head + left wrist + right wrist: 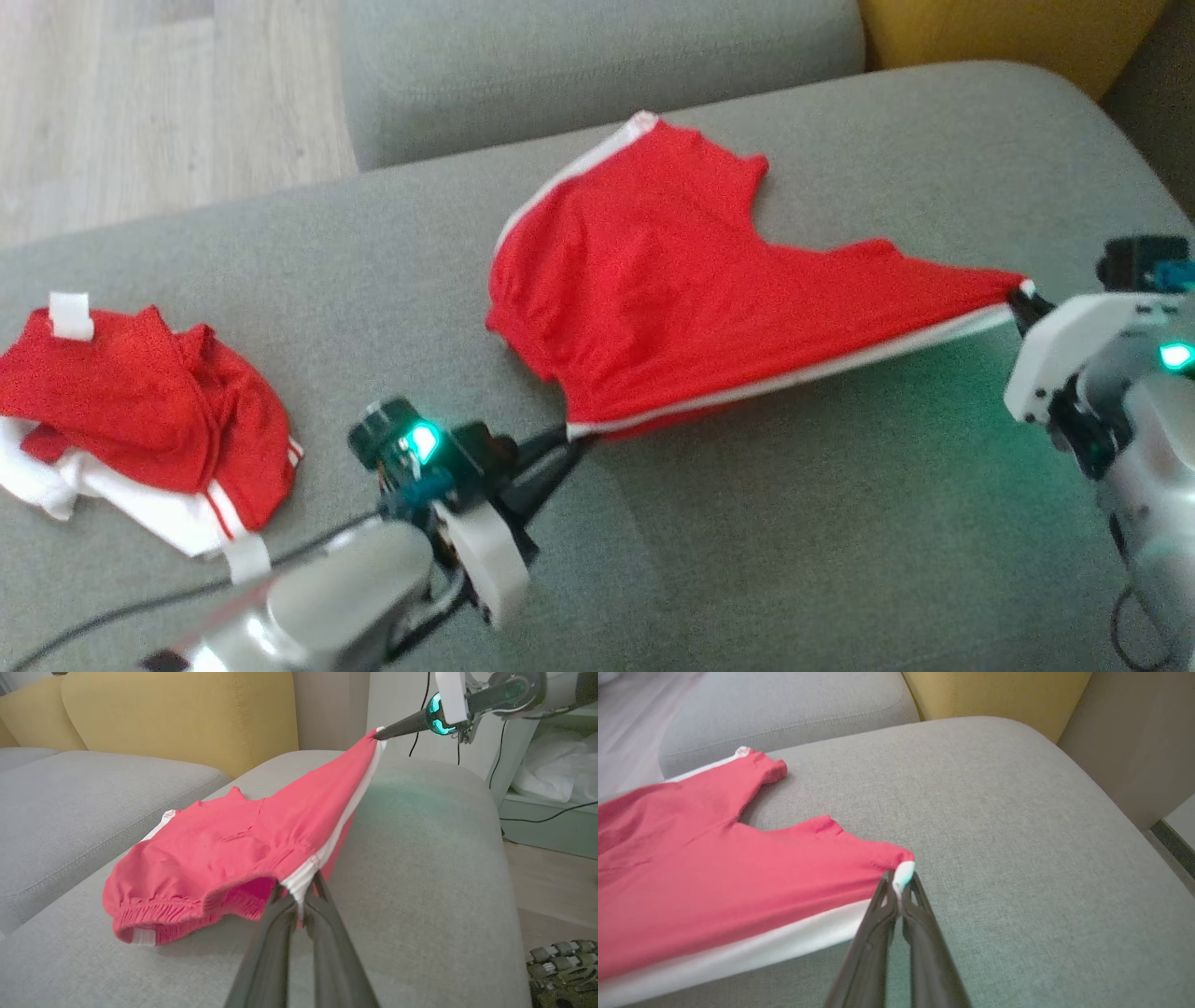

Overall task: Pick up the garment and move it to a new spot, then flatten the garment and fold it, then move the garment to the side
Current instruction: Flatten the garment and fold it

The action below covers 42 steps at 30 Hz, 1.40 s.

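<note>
Garment: the red shorts garment (653,280) lies on the middle of the grey seat cushion (840,523). Its far leg and waistband rest on the fabric, and its near side is lifted.
Near edge: a white stripe (794,373) runs taut along it, from one gripper to the other, raised clear of the cushion.
Left gripper: the left gripper (569,434) has its jaws pressed together on the waistband end of that stripe.
Right gripper: the right gripper (1019,297) has its jaws pinched on the white corner of the leg hem.
Cushion edges: the right side rounds off just beyond the right gripper. At the back the seat meets a rear cushion (597,65) and a yellow cushion (1008,28). Wooden floor (140,93) shows past the far left corner.
Open room: bare cushion lies in front of the stretched edge and to the right of the far leg. A wide strip also lies between the shorts and a second garment (140,411).
Second garment: a red and white bundle near the cushion's left end, well apart from the shorts.
Labels: two white tabs (70,315) sit on that bundle; any print on them is too small to read.
</note>
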{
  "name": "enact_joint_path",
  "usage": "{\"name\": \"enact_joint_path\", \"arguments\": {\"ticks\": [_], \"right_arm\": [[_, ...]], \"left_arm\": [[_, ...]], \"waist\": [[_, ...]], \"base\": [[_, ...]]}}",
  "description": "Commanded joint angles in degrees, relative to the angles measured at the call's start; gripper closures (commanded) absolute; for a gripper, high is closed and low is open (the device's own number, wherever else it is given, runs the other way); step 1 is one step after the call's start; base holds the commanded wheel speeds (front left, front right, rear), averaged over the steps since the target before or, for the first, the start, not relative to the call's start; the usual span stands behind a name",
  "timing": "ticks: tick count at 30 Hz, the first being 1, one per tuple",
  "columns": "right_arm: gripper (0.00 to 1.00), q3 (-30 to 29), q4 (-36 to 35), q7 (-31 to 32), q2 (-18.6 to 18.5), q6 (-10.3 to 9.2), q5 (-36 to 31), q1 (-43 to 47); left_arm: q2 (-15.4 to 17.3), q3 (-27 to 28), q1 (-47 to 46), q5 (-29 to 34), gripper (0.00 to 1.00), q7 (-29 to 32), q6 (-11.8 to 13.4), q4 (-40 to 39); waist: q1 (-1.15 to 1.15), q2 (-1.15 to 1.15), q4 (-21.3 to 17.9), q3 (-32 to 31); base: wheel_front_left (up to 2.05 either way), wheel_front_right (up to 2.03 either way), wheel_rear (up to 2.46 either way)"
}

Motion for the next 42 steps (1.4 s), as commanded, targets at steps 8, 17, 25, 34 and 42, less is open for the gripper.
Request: {"name": "enact_joint_path", "arguments": {"ticks": [8, 17, 25, 34, 42], "right_arm": [[1.00, -2.02, -10.06, 1.60, -4.73, -0.06, 4.40, 6.60], [1.00, -10.56, -21.32, 4.73, -3.24, -0.06, -0.88, 7.19], [1.00, -17.08, -24.27, 7.17, 1.54, -0.06, -9.95, 0.06], [1.00, -20.15, -18.94, 6.74, 4.47, -0.06, -18.85, -10.93], [1.00, -21.70, -11.20, 4.02, 4.72, -0.06, -24.83, -20.01]], "left_arm": [[1.25, 2.21, 3.65, -2.17, 1.00, 1.27, 5.10, -7.17], [1.63, 6.16, 0.80, -4.21, 1.00, 1.83, 8.04, -9.70], [0.09, 8.27, -4.22, -4.52, 1.00, 2.51, 8.12, -7.49], [-3.23, 9.25, -9.44, -4.74, 1.00, 3.20, 6.86, -3.26], [-6.89, 9.02, -13.80, -3.80, 1.00, 2.61, 5.28, 1.59]], "waist": [[0.01, 0.00, 0.27, -2.43], [0.01, 0.00, 2.87, 2.71], [0.01, 0.00, 6.55, 8.15], [0.01, 0.00, 11.41, 14.57], [0.01, 0.00, 15.11, 20.14]], "base": [[0.00, 0.00, 0.00], [0.00, 0.00, 0.00], [0.00, 0.00, 0.00], [0.00, 0.00, 0.00], [0.00, 0.00, 0.00]]}}
